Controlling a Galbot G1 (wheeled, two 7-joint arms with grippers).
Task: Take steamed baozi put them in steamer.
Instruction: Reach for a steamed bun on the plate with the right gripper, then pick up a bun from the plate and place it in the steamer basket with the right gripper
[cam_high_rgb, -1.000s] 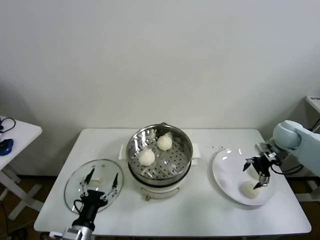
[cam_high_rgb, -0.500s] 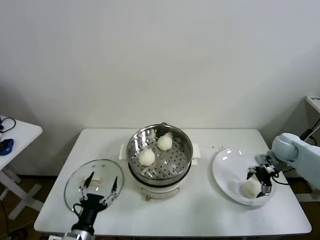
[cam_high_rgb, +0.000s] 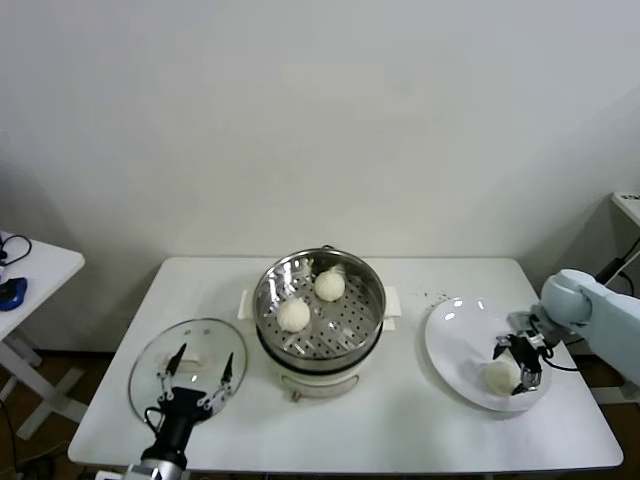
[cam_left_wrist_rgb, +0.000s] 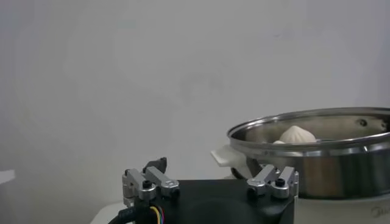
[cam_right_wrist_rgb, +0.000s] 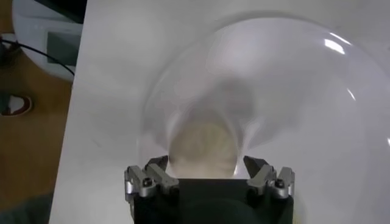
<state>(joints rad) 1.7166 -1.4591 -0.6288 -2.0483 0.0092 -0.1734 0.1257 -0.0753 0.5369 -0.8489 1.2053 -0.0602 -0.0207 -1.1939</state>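
On the white table (cam_high_rgb: 400, 420), the steamer (cam_high_rgb: 320, 305) stands at centre: a round, shiny steel basket with a perforated floor on a white base with side handles. Two baozi lie on its floor, one (cam_high_rgb: 293, 315) toward the front left and one (cam_high_rgb: 329, 285) toward the back; both are round, cream-white and pleated. To the right of the steamer sits a white plate (cam_high_rgb: 455, 345) carrying a third baozi (cam_high_rgb: 499, 377) near its front edge. The right gripper (cam_high_rgb: 519, 365) is down over this bun, its fingers standing on either side of it; the right wrist view shows the bun (cam_right_wrist_rgb: 203, 152) between the spread fingers, and whether they touch it cannot be told. The left gripper (cam_high_rgb: 197, 376) is parked above a glass lid (cam_high_rgb: 150, 355) at the table's front left, fingers spread wide and holding nothing.
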